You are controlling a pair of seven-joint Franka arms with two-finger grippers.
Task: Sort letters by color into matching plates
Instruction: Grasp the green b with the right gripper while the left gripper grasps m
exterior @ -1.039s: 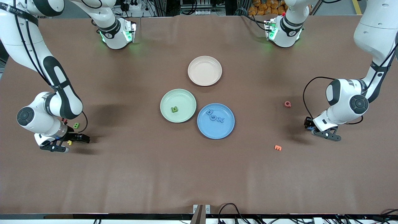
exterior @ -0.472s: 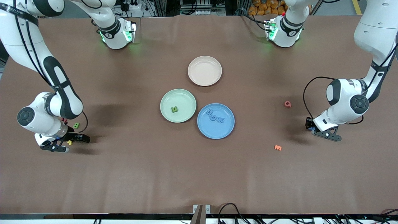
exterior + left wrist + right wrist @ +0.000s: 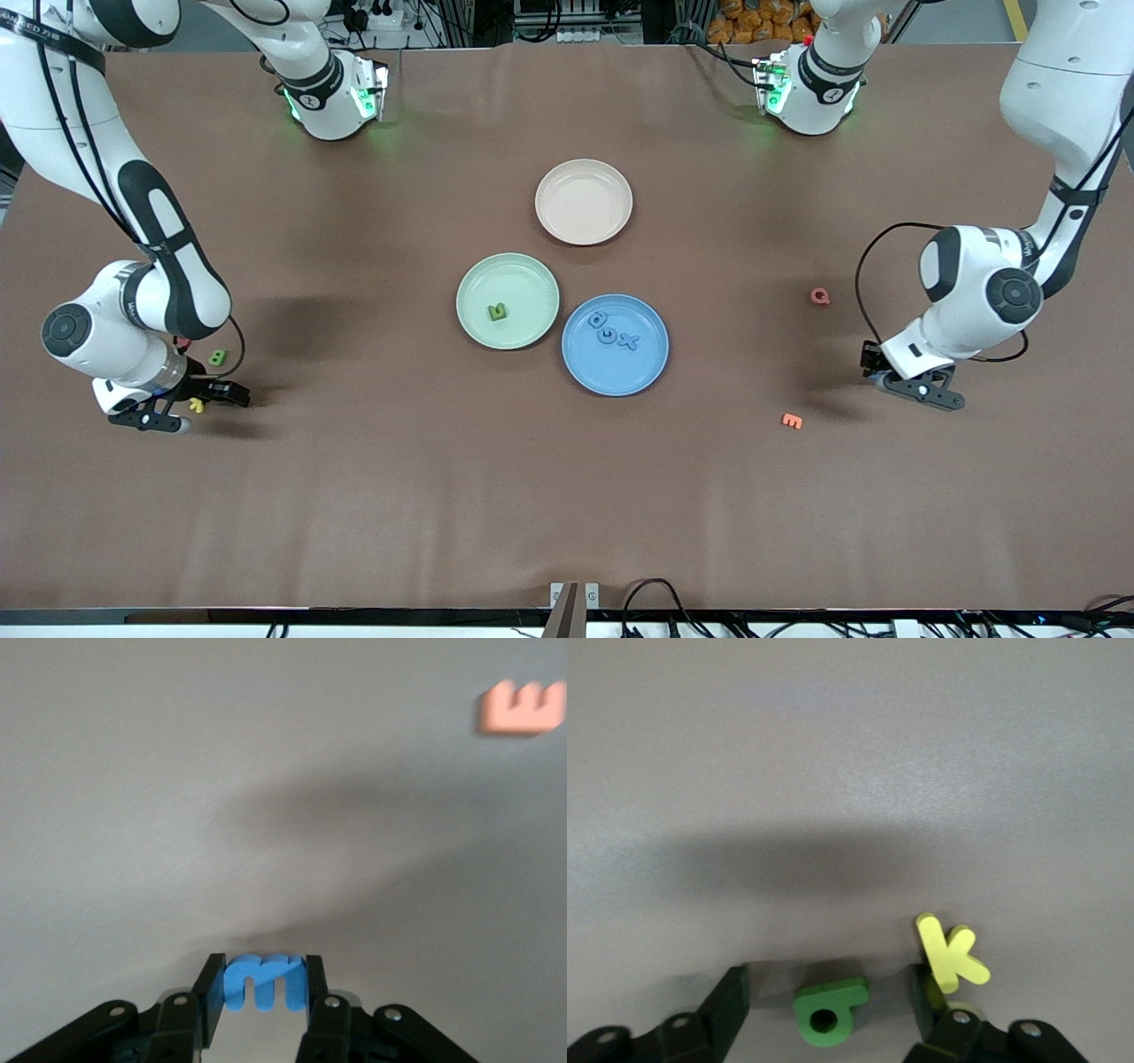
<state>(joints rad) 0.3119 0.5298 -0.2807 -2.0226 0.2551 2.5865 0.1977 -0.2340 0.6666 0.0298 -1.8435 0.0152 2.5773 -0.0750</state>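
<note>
My left gripper [image 3: 264,970] is shut on a blue letter [image 3: 264,981], low over the bare cloth at the left arm's end of the table [image 3: 914,388]. My right gripper [image 3: 829,988] stands open at the right arm's end [image 3: 208,409]. A green letter [image 3: 828,1012] lies between its fingers without touching them. A yellow letter [image 3: 952,955] leans against one finger [image 3: 197,406]. The pale green plate [image 3: 523,283] holds one green letter [image 3: 498,311]. The blue plate [image 3: 620,368] holds three blue letters [image 3: 611,332].
A second green letter [image 3: 217,357] and a red one [image 3: 183,341] lie beside the right arm. A red letter [image 3: 820,296] and an orange letter [image 3: 791,421] [image 3: 523,709] lie near the left gripper. A beige-pink plate [image 3: 584,201] sits farther from the front camera.
The left gripper has closed on the blue letter and shifted a little toward the plates. The right gripper's fingers have narrowed slightly around the green letter.
</note>
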